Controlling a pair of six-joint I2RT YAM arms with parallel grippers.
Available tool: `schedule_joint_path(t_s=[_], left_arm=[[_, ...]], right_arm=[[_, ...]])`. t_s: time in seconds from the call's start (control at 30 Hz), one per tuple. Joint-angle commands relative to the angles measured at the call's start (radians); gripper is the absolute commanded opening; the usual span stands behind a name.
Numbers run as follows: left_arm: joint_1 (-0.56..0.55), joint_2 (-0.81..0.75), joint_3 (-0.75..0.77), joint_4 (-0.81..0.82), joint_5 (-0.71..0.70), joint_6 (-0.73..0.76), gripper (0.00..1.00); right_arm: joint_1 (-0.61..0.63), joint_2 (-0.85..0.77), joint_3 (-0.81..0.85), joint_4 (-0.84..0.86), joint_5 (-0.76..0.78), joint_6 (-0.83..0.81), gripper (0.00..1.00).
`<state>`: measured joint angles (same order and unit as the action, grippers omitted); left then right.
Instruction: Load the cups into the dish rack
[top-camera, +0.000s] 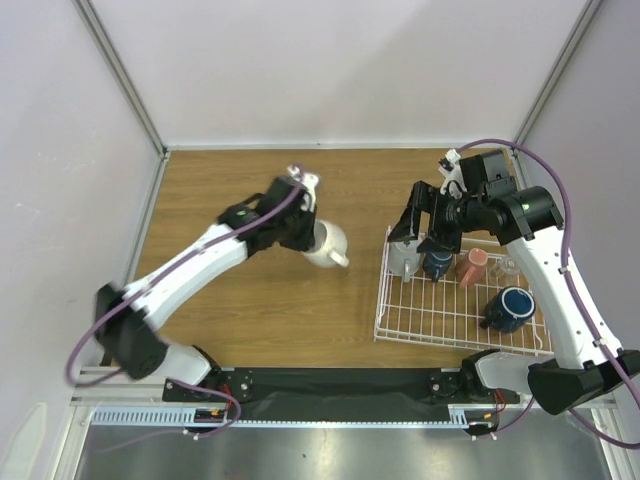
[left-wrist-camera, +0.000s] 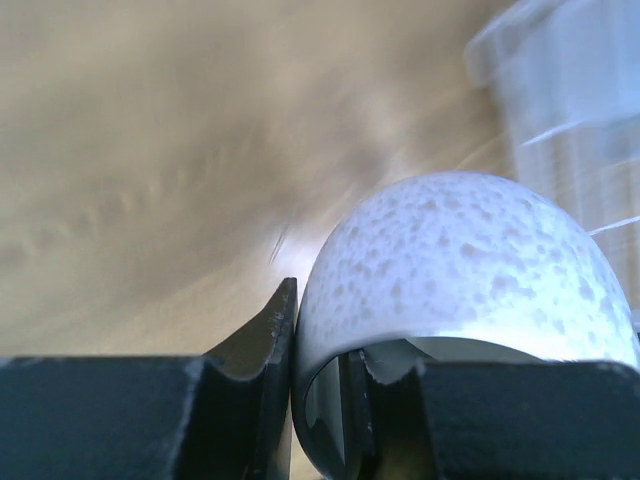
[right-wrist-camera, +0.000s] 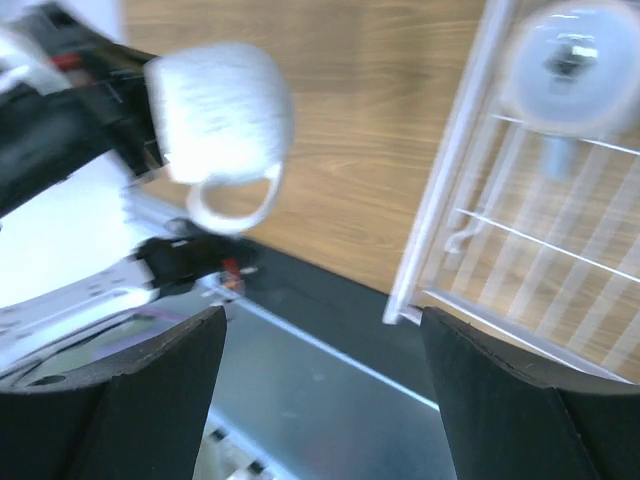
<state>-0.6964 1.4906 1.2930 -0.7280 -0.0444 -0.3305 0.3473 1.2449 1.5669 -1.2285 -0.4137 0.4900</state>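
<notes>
The left gripper (left-wrist-camera: 325, 350) is clenched on the rim of a cream-white speckled ceramic mug (left-wrist-camera: 460, 270). One black finger (left-wrist-camera: 270, 340) presses on the outside wall and the other sits inside the mouth. In the overhead view the mug lies on its side at the gripper's tip, with its loop handle pointing near-right. It is over the middle of the brown wooden table (top-camera: 250, 300), left of the rack and apart from it. The right wrist view suggests the mug is clear of the tabletop, though blur makes this uncertain.

The right gripper (right-wrist-camera: 320, 330) is spread wide with nothing between its two dark fingers (right-wrist-camera: 130, 400). It hangs above the far-left corner of the white wire-grid dish rack (top-camera: 455, 315), which sits at the right of the table.

Along the rack's far side, left to right, stand:
- a pale grey-blue mug (top-camera: 403, 258)
- a small dark blue cup (top-camera: 437, 265)
- a reddish-pink cup (top-camera: 472, 266)
- a small clear glass (top-camera: 507, 268)

A larger dark blue mug with a pale ring around a dark blue centre rests toward the near-right corner of the rack.
</notes>
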Motion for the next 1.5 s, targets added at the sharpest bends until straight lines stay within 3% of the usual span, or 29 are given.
schedule_joint_path(t_s=[0.0, 0.13, 0.3, 0.37, 0.4, 0.67, 0.97, 1.47], left_arm=[[0.0, -0.225, 0.069, 0.203, 0.037, 0.022, 0.0], [0.0, -0.358, 0.071, 0.312, 0.031, 0.037, 0.0], [0.0, -0.513, 0.002, 0.495, -0.011, 0.094, 0.0], [0.0, -0.558, -0.035, 0.573, -0.02, 0.126, 0.0], [0.0, -0.569, -0.044, 0.597, -0.025, 0.151, 0.0], [-0.002, -0.566, -0.023, 0.723, -0.052, 0.143, 0.0], [0.0, -0.507, 0.075, 0.757, -0.006, 0.151, 0.0], [-0.002, -0.538, 0.043, 0.743, 0.035, 0.059, 0.0]], right_arm=[[-0.016, -0.008, -0.005, 0.139, -0.226, 0.039, 0.86], [-0.021, -0.028, -0.039, 0.335, -0.414, 0.172, 0.9], [-0.018, -0.032, -0.111, 0.649, -0.565, 0.566, 0.9], [0.004, -0.036, -0.143, 0.765, -0.577, 0.701, 0.89], [0.013, -0.038, -0.152, 0.903, -0.577, 0.826, 0.89], [0.221, 0.044, -0.133, 1.356, -0.524, 1.176, 0.88], [0.363, 0.1, -0.104, 1.416, -0.436, 1.25, 0.81], [0.389, 0.126, -0.113, 1.408, -0.315, 1.259, 0.39]])
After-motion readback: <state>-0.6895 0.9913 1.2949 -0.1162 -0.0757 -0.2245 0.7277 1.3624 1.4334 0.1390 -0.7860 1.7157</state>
